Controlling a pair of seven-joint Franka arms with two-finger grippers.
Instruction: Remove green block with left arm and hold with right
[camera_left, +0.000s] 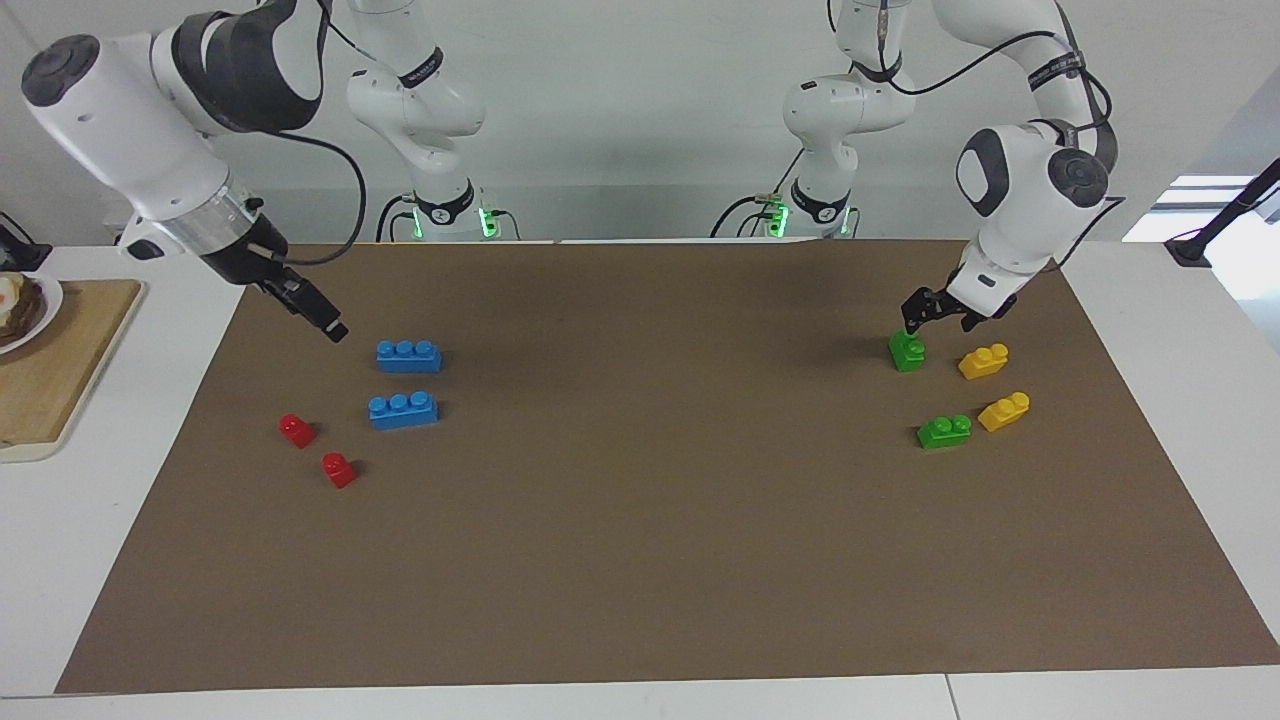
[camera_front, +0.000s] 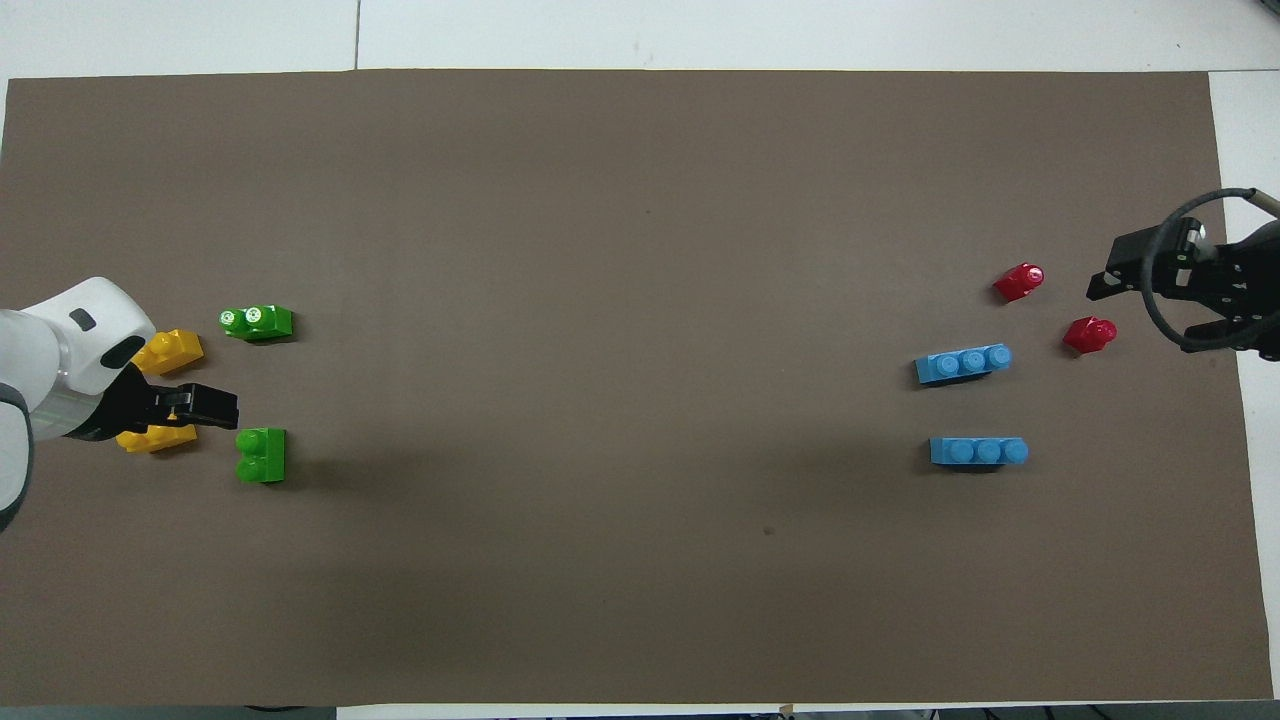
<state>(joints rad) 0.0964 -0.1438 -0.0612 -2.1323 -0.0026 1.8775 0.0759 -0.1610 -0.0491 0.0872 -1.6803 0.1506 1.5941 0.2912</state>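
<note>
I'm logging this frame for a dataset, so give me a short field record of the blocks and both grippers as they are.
surface: brown mat
green two-stud plastic blocks: two, one nearer the robots, one farther
yellow two-stud blocks: two, beside the green ones
blue three-stud blocks: two
red small blocks: two
left gripper: open, empty, raised by the nearer green block
right gripper: open, empty, raised beside the blue blocks

A brown mat (camera_left: 640, 560) covers my white counter (camera_left: 60, 560). Toward my right arm's end lie two blue bricks (camera_left: 408, 355), one nearer to me than the other (camera_left: 402, 410), with two small red blocks (camera_left: 297, 430) beside them. Toward my left arm's end sit two yellow bricks (camera_left: 983, 361). A wooden board (camera_left: 50, 370) rests on the counter beside the mat.
</note>
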